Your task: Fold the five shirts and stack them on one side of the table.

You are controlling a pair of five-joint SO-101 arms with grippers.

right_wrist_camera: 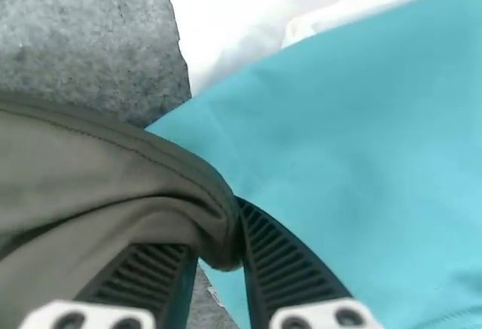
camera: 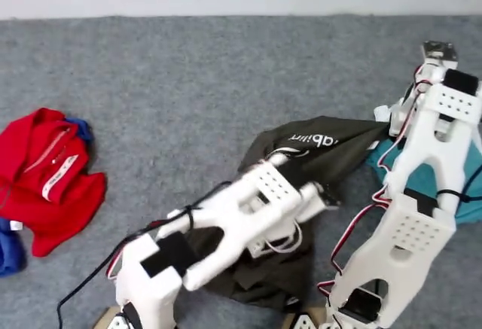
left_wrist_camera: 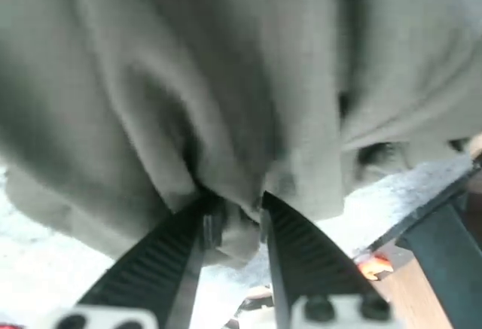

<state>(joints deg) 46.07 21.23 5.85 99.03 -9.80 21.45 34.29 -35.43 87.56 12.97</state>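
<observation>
My left fingers (left_wrist_camera: 177, 257) are part open at the olive shirt my right fingers (right_wrist_camera: 279, 257) pinch beside the teal shirt (right_wrist_camera: 361, 133); even tension should flatten it.

My left arm (camera: 226, 231) lies low, stretched from the near edge toward the middle of the bench, wrist roughly level. My left claw (left_wrist_camera: 233, 210) is not yet closed on a fold of the olive shirt (left_wrist_camera: 226, 80), fingers nearly together. My right arm (camera: 418, 201) stands taller on the right side, forearm running away from its base. My right claw (right_wrist_camera: 220, 254) clamps the same shirt's hem, fingers close.
</observation>
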